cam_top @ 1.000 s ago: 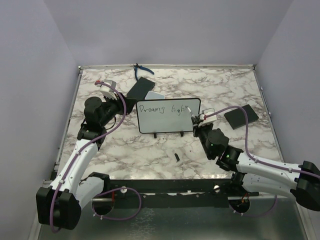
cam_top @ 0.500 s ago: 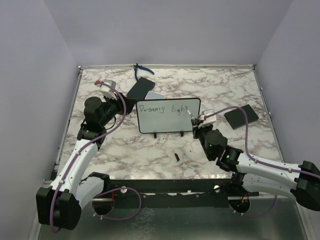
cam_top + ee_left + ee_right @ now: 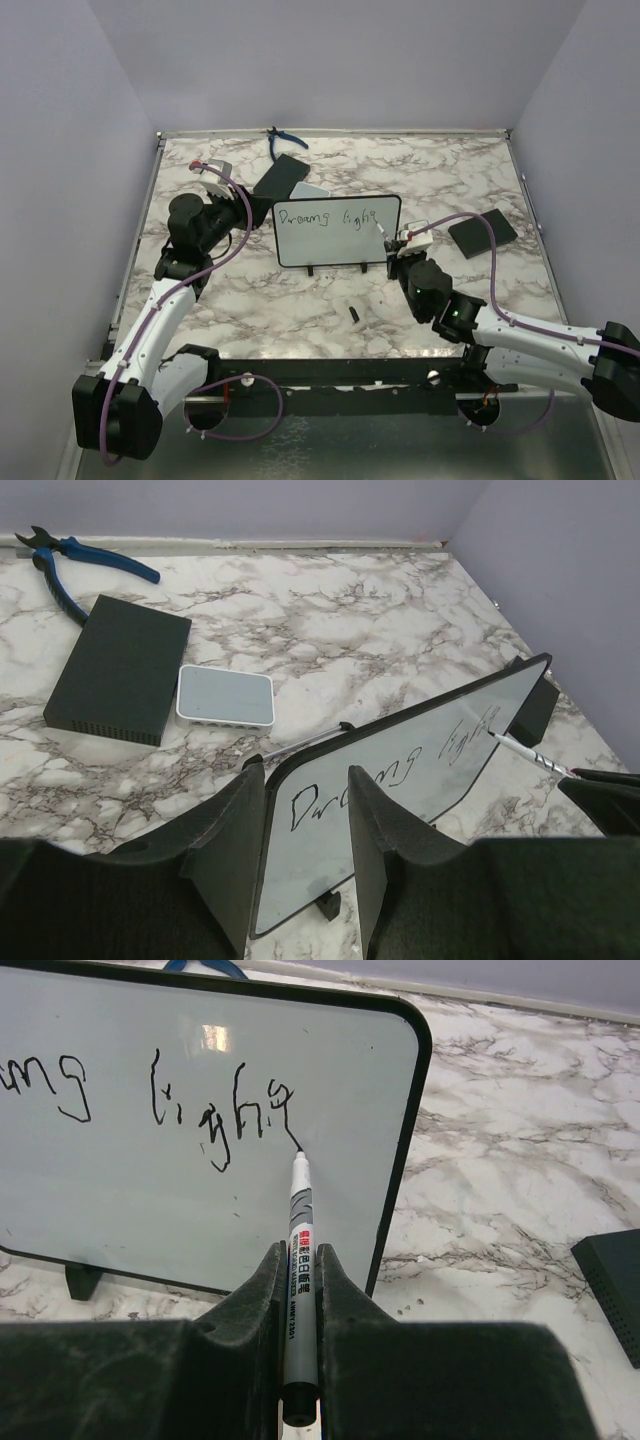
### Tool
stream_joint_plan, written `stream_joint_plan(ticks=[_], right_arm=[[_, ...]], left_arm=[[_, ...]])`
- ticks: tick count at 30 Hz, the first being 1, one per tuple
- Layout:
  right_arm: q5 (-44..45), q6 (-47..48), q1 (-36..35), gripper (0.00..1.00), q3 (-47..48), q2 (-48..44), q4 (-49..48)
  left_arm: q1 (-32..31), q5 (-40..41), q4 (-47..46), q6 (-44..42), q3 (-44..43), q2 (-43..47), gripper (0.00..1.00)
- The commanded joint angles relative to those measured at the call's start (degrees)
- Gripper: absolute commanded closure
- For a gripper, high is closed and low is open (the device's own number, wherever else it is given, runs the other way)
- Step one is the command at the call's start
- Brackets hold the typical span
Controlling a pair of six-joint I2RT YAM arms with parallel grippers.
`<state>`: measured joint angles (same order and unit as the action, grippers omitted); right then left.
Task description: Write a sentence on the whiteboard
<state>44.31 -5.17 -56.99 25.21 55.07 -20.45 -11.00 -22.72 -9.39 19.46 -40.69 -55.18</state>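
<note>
Whiteboard (image 3: 337, 245): small white board with a thin black round-cornered frame. It stands upright on two black feet at mid-bench (image 3: 300, 300), between the arms, with its face toward them. Sentence (image 3: 325, 217): partly done. One line of thin dark script runs along the top and reads roughly "Dreams light". The letters are uneven and the last one is cramped near the right frame. The lower half is blank, so there is room for a second line; I judge the writing unfinished. Marker (image 3: 300, 1210): its tip touches the tail of the last letter. Right hand (image 3: 298, 1260): clamped on the marker barrel. Left hand (image 3: 305, 820): fingers apart, by the board's left edge; whether they press on it cannot be told.
</note>
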Motion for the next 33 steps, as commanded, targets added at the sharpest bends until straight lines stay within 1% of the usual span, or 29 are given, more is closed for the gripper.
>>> stream_joint_plan(ticks=[1,5,10,12,15,17,20,21,24,26,29,31,33], right_arm=[[2.91,-0.72,0.21,0.99,-0.25,-0.96,1.81],[3.73,0.54,0.21,0.99,-0.03,-1.47,1.17],[2.27,2.18,0.21,0.99,0.10,-3.91,0.22],[-1.10,3.13,0.15,0.99,-0.12,-5.64,0.47],[-10.23,4.60,0.21,0.99,-0.91,-9.20,1.41],[-15.09,4.64,0.21,0.99,-0.64,-10.92,3.17],[-18.51,4.64,0.15,0.99,0.71,-11.85,7.37],[-19.20,4.64,0.16,0.99,0.90,-12.18,8.53],[-20.44,4.03,0.13,0.99,1.30,-13.04,10.23],[-21.08,3.41,0.13,0.99,1.40,-13.30,10.65],[-21.74,2.17,0.13,0.99,1.87,-12.87,11.17],[-22.42,0.89,0.00,0.99,2.30,-12.05,11.09],[-22.48,-0.25,-0.47,0.99,2.78,-10.96,10.78]], left_arm=[[-0.25,0.21,-1.29,-0.22,0.67,1.21,0.59],[-0.28,0.21,-1.27,-0.17,0.69,1.21,0.59],[-0.31,0.22,-1.29,-0.06,0.78,1.45,0.59],[-0.29,0.36,-1.26,-0.02,0.77,1.55,0.59],[-0.25,0.96,-1.03,-0.08,0.74,1.94,0.58],[-0.28,1.45,-0.75,-0.10,0.57,2.00,0.52],[-0.25,1.02,0.22,-0.30,0.41,1.58,0.49],[-0.25,1.02,0.85,-0.30,0.38,1.48,0.47],[-0.26,0.71,1.96,-0.75,0.41,1.71,0.45],[-0.29,0.56,2.43,-1.03,0.67,2.10,0.39],[-0.31,-0.19,3.04,-1.17,1.31,2.18,0.24],[-0.28,-0.84,3.20,-1.27,1.84,2.17,0.16],[-0.25,-1.09,3.21,-1.27,2.13,2.26,0.10]])
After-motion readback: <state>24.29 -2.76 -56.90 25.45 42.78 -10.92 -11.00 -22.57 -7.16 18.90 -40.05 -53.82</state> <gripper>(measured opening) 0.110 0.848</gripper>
